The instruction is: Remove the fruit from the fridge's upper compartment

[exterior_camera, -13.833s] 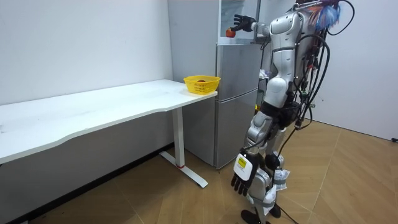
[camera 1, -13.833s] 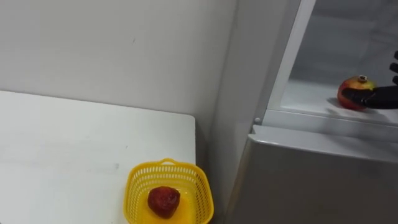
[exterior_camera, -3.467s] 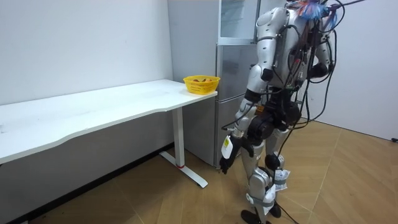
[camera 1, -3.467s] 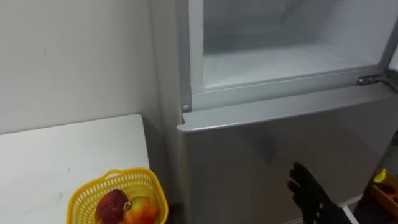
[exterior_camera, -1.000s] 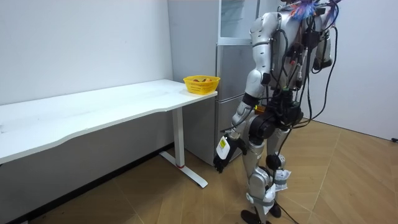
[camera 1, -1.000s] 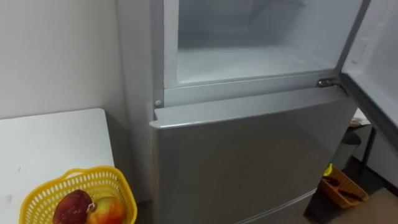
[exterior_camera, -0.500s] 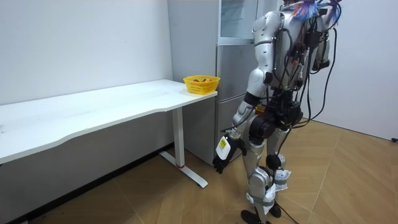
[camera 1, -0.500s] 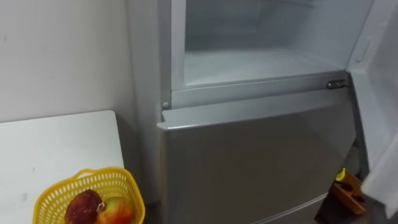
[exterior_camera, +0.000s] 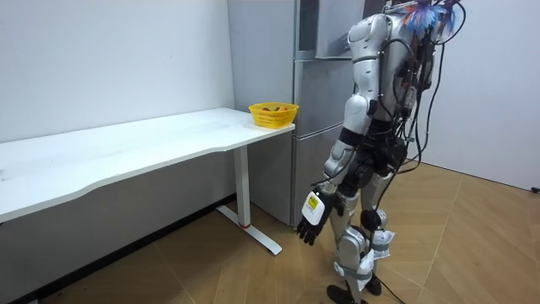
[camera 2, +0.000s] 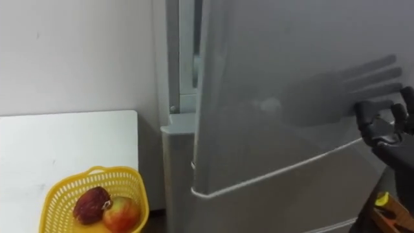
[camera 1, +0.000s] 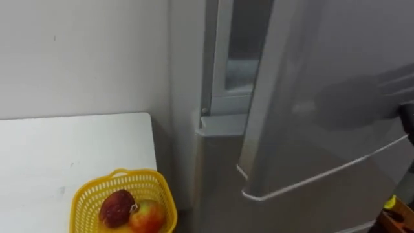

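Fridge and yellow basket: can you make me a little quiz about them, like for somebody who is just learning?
1. True or false: the upper fridge door stands wide open.
2. How many fruits lie in the yellow basket? A) one B) two C) four
3. Fill in the missing word: the basket stands on the white ____, right beside the fridge.

Key
1. False: the door is nearly shut, with only a narrow gap left.
2. B: a dark red one and a red and yellow one.
3. table
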Available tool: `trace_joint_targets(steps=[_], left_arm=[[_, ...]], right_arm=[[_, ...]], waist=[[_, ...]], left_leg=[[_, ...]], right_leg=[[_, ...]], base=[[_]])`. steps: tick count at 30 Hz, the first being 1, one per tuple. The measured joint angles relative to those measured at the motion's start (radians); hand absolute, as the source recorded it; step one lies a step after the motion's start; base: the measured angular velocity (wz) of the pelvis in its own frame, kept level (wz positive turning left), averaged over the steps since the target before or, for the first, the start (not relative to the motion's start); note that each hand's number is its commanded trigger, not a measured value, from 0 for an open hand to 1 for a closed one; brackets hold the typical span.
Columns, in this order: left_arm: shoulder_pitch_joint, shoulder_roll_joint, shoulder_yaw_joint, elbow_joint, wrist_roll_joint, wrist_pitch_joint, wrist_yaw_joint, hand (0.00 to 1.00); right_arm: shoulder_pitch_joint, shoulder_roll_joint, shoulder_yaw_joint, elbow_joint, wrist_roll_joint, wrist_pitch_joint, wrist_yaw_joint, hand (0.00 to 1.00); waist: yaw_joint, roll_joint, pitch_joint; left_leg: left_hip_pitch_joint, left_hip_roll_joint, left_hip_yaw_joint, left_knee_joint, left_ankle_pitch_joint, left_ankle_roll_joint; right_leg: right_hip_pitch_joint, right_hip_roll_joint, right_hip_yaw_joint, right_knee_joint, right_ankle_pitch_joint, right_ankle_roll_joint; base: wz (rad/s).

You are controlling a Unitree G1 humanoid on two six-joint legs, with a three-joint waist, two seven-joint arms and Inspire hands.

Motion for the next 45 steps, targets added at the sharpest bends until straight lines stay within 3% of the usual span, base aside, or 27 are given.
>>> trace_joint_targets(steps=[6, 11, 16, 23, 32, 38, 45], left_arm=[[0.010, 0.000, 0.013, 0.027, 0.000, 0.002, -0.010, 0.00], [0.055, -0.001, 0.023, 0.030, 0.000, 0.008, -0.016, 0.00], [0.054, -0.002, 0.023, 0.034, 0.000, 0.005, -0.021, 0.00], [0.053, -0.002, 0.023, 0.033, 0.001, -0.002, -0.030, 0.00], [0.049, -0.002, 0.040, 0.023, 0.000, -0.001, -0.028, 0.00], [0.049, -0.003, 0.040, 0.024, 0.001, 0.001, -0.007, 0.00], [0.051, -0.011, 0.039, 0.021, 0.002, 0.006, -0.003, 0.00]], right_arm=[[0.000, 0.002, 0.005, 0.000, 0.001, 0.006, -0.001, 0.00], [0.000, 0.006, 0.004, 0.009, -0.034, 0.008, -0.001, 0.00], [0.000, 0.006, 0.004, 0.015, -0.033, 0.007, -0.010, 0.00], [-0.018, 0.006, 0.005, 0.041, -0.033, 0.006, -0.007, 0.00], [-0.018, 0.006, 0.004, 0.041, -0.027, 0.006, -0.009, 0.00], [-0.016, 0.006, -0.010, 0.041, -0.021, 0.007, -0.014, 0.00], [-0.001, 0.007, -0.072, 0.041, 0.025, 0.007, -0.021, 0.00]], waist=[[0.038, 0.002, -0.0007], [0.040, -0.006, 0.0022], [0.066, -0.007, 0.0019], [0.067, -0.006, 0.0014], [0.037, -0.006, -0.0021], [0.002, 0.010, -0.0032], [-0.025, 0.045, -0.0056]], left_leg=[[-0.003, -0.006, -0.036, 0.004, 0.000, 0.001], [0.000, -0.006, -0.044, 0.010, 0.000, 0.000], [0.002, -0.005, -0.048, 0.018, 0.001, 0.000], [0.002, -0.005, -0.043, 0.018, 0.001, 0.000], [0.000, -0.006, -0.044, 0.010, 0.000, 0.000], [0.001, -0.007, -0.045, 0.017, 0.000, 0.000], [0.005, -0.006, -0.032, 0.017, 0.000, 0.000]], right_leg=[[0.020, -0.006, -0.033, -0.007, -0.007, 0.004], [0.035, -0.008, -0.042, -0.006, -0.009, 0.003], [0.035, -0.009, -0.045, -0.002, -0.013, 0.003], [0.035, -0.012, -0.043, 0.012, -0.015, 0.001], [0.034, -0.013, -0.049, 0.011, -0.015, 0.002], [0.035, -0.013, -0.052, 0.007, -0.015, 0.002], [0.029, -0.013, -0.044, 0.005, -0.016, 0.003]], base=[[0.17], [0.06], [0.01], [0.00], [0.01], [0.01], [-0.03]])
